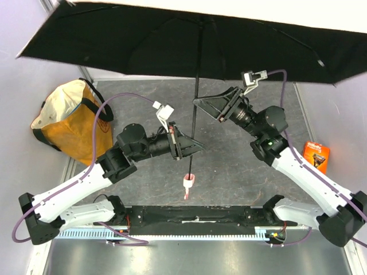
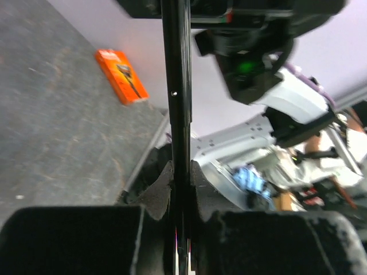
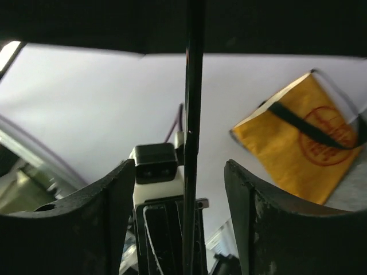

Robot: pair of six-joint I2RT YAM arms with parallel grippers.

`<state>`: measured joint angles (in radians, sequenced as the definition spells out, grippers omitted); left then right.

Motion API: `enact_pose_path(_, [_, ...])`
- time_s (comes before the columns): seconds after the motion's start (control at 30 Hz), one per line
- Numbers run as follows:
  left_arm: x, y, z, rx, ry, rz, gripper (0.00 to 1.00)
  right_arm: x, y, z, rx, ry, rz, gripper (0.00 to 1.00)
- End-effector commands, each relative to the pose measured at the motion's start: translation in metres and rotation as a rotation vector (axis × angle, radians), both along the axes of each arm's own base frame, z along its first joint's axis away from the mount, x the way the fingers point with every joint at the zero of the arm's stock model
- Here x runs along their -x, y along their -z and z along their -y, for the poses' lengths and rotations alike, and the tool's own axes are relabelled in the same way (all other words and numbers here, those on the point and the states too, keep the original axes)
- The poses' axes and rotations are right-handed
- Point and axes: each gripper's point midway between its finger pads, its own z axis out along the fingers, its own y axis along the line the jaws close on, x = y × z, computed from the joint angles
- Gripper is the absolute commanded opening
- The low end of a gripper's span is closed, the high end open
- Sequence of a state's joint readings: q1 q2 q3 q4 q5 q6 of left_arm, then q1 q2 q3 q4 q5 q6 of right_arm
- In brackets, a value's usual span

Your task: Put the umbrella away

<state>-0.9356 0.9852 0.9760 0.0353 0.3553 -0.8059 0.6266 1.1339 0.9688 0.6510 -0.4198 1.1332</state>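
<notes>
- The umbrella (image 1: pixel 172 46) is wide open, and its dark canopy fills the whole top of the overhead view, up above the desk (image 1: pixel 229 172).
- Its thin dark shaft (image 1: pixel 195 123) runs straight down from the canopy between the two arms. It ends in a pale pink piece (image 1: pixel 189 181) near the front edge of the desk.
- The left arm (image 1: pixel 74 189) reaches in from the left, and the left jaws are clamped on the lower part of the shaft. In the left wrist view, both pads (image 2: pixel 159 192) press right against the black rod (image 2: pixel 176 86).
- The right arm (image 1: pixel 304 172) comes in from the right and meets the shaft higher up, closer to the canopy.
- The right jaws are spread apart. The right wrist view shows the rod (image 3: pixel 194 114) standing between the two fingers (image 3: pixel 112 195) with a gap on either side, so it is straddled rather than squeezed.
- The orange-and-cream tote bag (image 1: pixel 71 117) sits at the far left of the desk, partly under the canopy's edge, close beside the left arm.
- A small orange box (image 1: pixel 316 156) lies at the right edge of the desk, just beside the right arm.
</notes>
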Motion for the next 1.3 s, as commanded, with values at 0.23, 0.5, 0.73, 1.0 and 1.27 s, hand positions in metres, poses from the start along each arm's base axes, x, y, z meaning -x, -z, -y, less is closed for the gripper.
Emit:
enact_pose_path(0.23, [-0.029, -0.038, -0.021, -0.039, -0.316, 0.309, 0.02, -0.033, 0.025, -0.016, 0.298, 0.270, -0.075, 0.72])
enact_pose_path(0.5, [-0.029, -0.024, -0.025, -0.121, -0.353, 0.314, 0.02, -0.031, 0.021, -0.028, 0.330, 0.295, -0.027, 0.56])
enact_pose_path(0.73, [-0.029, -0.013, -0.026, -0.175, -0.383, 0.326, 0.02, -0.032, 0.003, -0.025, 0.315, 0.324, 0.019, 0.42])
enact_pose_path(1.0, [-0.011, -0.026, -0.025, -0.110, -0.309, 0.230, 0.09, -0.018, -0.005, -0.028, 0.208, 0.251, 0.015, 0.00])
enact_pose_path(1.27, [-0.003, -0.045, -0.025, -0.062, -0.275, 0.160, 0.75, -0.013, -0.013, -0.019, 0.163, 0.249, -0.064, 0.00])
